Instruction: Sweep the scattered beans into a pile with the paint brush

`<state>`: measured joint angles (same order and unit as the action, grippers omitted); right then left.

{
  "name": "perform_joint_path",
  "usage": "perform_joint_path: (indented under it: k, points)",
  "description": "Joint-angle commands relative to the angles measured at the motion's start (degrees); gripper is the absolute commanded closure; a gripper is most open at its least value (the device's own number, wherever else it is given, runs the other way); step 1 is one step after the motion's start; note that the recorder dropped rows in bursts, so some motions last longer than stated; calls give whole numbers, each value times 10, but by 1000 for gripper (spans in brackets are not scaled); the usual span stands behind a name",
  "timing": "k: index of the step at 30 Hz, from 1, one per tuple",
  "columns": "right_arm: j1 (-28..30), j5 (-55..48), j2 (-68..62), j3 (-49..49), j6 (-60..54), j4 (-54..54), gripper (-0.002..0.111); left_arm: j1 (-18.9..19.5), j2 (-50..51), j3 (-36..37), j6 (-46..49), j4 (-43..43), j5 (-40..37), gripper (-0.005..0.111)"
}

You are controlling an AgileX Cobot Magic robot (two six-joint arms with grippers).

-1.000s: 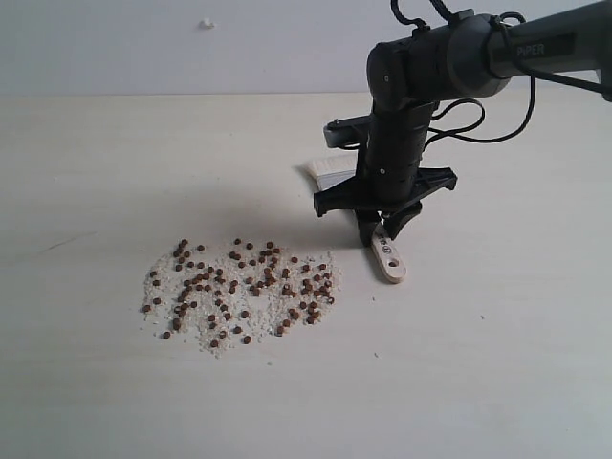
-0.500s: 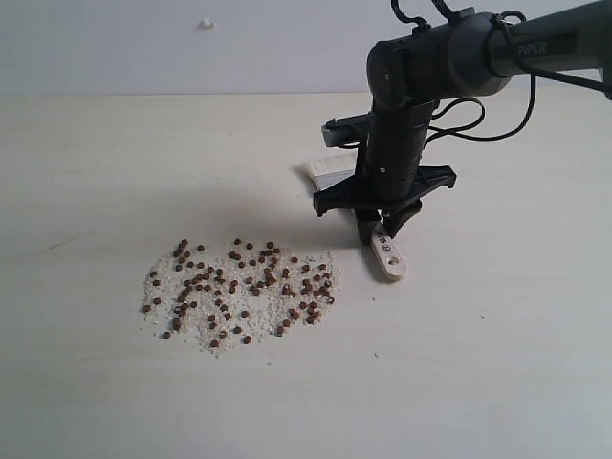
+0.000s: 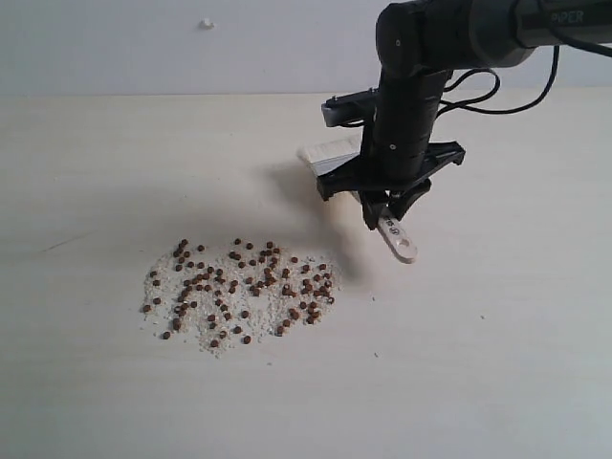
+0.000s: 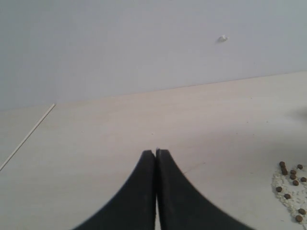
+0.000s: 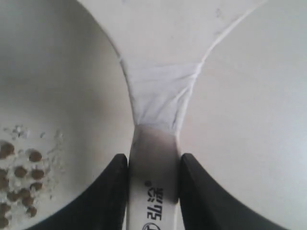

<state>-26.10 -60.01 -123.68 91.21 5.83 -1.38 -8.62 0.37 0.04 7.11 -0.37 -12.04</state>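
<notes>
- The right gripper (image 3: 387,215) pinched the paint brush (image 3: 399,241) by its wooden handle, which appeared raised off the table (image 3: 115,172), near the beans (image 3: 239,287) but apart from them.
- The brush looked light, with a stiff handle and soft bristles likely to splay, so the mid-handle hold seemed sound.
- The beans looked hard and apt to roll.
- The left gripper (image 4: 156,158) had its jaws pressed together, empty.
</notes>
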Motion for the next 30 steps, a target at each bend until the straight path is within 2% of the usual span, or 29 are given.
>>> perform_joint_path:
  k: [1,4,9,14,16,18,19,20,21,24,27,30]
  points:
    - [-1,-52,46,1,-88,1,108,-2,-4,0,1,-4,2,107]
    - [-1,-79,73,1,-118,-15,108,-2,-4,0,1,-4,2,107]
    - [-5,-99,114,0,-213,-161,108,-2,-4,0,1,-4,2,107]
    - [-19,-99,140,0,-244,-182,108,-3,-4,0,1,-4,13,107]
    - [-23,-99,153,0,-272,-182,108,-3,-4,0,-26,-26,53,107]
    - [-23,-99,165,0,-302,-182,108,-4,-4,0,-37,-31,184,107]
    - [-23,-99,170,0,-313,-182,108,-4,-4,0,-100,-34,276,107]
    - [-23,-99,173,0,-318,-182,108,-4,-4,0,-124,-31,352,107]
    - [-23,-99,173,5,-323,-179,108,-4,-4,0,-137,-7,446,107]
    - [-23,-99,173,23,-340,-175,108,-4,2,-17,-153,116,535,107]
    - [-23,-99,169,55,-352,-176,108,-4,63,-95,-196,229,512,107]
    - [-23,-99,160,88,-351,-188,108,-4,165,-199,-201,301,442,107]
